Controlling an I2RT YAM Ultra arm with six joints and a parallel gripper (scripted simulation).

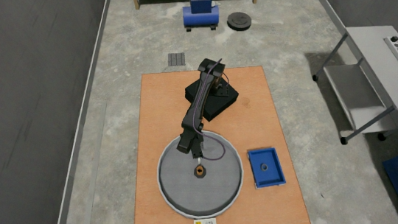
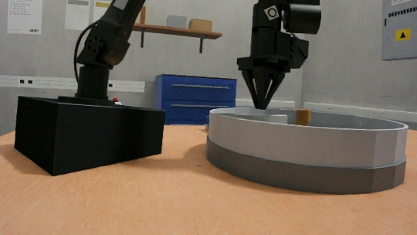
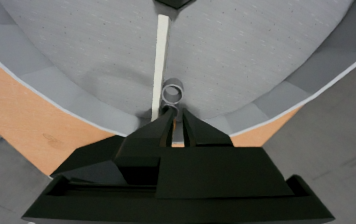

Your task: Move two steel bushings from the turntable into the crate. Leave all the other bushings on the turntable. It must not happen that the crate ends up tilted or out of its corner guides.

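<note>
My gripper (image 2: 262,107) (image 3: 178,112) points down over the side of the turntable (image 1: 221,196) (image 2: 301,144) (image 3: 210,45) nearest the arm's base. Its fingers are almost together, with a narrow gap and nothing seen between them. In the wrist view a grey steel bushing (image 3: 172,93) stands beside the white divider bar (image 3: 160,60) (image 2: 276,118), just ahead of the fingertips. A second grey bushing (image 3: 169,108) is mostly hidden by the left fingertip. The blue crate (image 1: 272,178) sits right of the turntable with one grey bushing (image 1: 266,166) in it.
A dark hub with a brass-coloured piece (image 1: 200,170) (image 2: 303,117) stands at the turntable's centre. The divider bar runs from the hub towards the near wall. A raised rim (image 1: 158,170) (image 2: 247,117) surrounds the turntable. The arm's black base block (image 1: 211,105) (image 2: 93,134) stands behind it in the top view.
</note>
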